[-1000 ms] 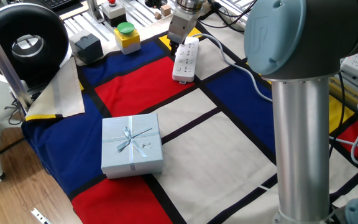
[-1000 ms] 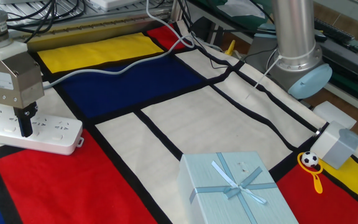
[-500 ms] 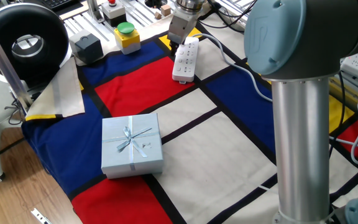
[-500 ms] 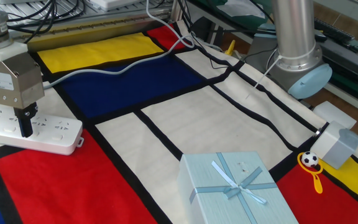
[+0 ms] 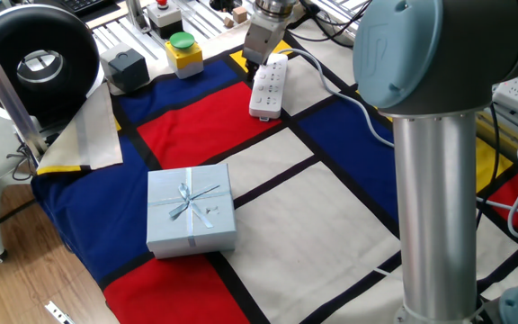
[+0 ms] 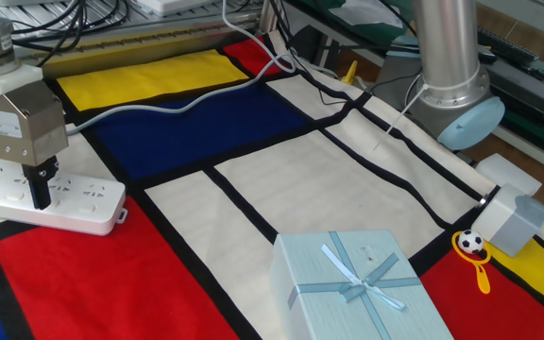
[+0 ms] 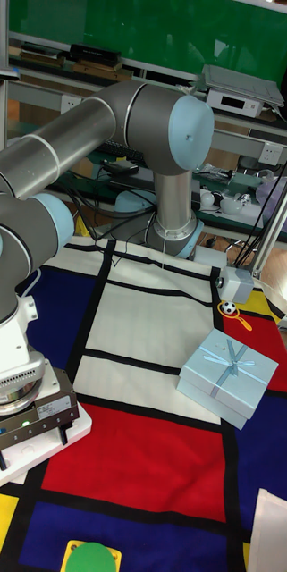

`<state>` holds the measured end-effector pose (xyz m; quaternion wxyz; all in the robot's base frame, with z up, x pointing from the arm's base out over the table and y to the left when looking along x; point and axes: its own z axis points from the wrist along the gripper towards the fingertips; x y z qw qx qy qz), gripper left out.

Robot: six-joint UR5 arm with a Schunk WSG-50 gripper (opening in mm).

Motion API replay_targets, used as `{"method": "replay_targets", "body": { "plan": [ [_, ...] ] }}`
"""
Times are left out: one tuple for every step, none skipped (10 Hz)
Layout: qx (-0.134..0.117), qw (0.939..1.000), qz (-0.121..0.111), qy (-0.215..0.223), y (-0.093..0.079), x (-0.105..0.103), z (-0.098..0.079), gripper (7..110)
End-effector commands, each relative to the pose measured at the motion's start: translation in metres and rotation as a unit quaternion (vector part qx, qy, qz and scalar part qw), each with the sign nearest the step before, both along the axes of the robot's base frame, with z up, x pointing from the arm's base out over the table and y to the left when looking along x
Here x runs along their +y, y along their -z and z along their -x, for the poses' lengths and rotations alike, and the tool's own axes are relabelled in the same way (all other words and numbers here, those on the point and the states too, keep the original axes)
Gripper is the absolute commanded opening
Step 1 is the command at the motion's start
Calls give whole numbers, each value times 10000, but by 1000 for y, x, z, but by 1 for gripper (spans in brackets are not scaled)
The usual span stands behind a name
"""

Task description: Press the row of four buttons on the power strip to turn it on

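The white power strip (image 5: 268, 87) lies on the checked cloth at the far side of the table, its white cable (image 6: 178, 99) running off across the blue patch. My gripper (image 5: 254, 63) hangs right over the strip's far end. In the other fixed view the gripper (image 6: 6, 184) is open, and bare strip (image 6: 83, 203) shows between its two black fingers (image 6: 38, 189). One fingertip is down at the strip's top face; I cannot tell whether it touches. The tall fixed view shows the gripper (image 7: 29, 447) from the side, above the strip (image 7: 71, 429). I cannot make out the four buttons in any view.
A pale blue gift box (image 5: 191, 209) stands near the front of the cloth. A yellow box with a green round button (image 5: 183, 51), a red round button (image 5: 161, 9) and a black box (image 5: 124, 67) sit left of the strip. The arm's grey column (image 5: 439, 180) rises at the right.
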<state>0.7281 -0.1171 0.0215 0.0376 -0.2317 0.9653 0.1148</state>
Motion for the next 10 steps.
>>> {"method": "replay_targets", "body": {
  "plan": [
    [-36,10000,-58,33,2,1,-2,88],
    [-37,10000,-58,26,3,1,-2,88],
    [-37,10000,-58,26,2,0,-2,88],
    [-23,10000,-35,22,-1,-1,0,88],
    [16,10000,-12,20,-4,-3,3,88],
    [28,10000,-20,34,-5,-2,4,88],
    [26,9999,-113,57,-4,3,3,88],
    [35,9993,-329,142,1,16,3,88],
    [-13,9993,-331,171,6,19,1,88],
    [1,9994,-307,167,4,18,2,88]
  ]
}}
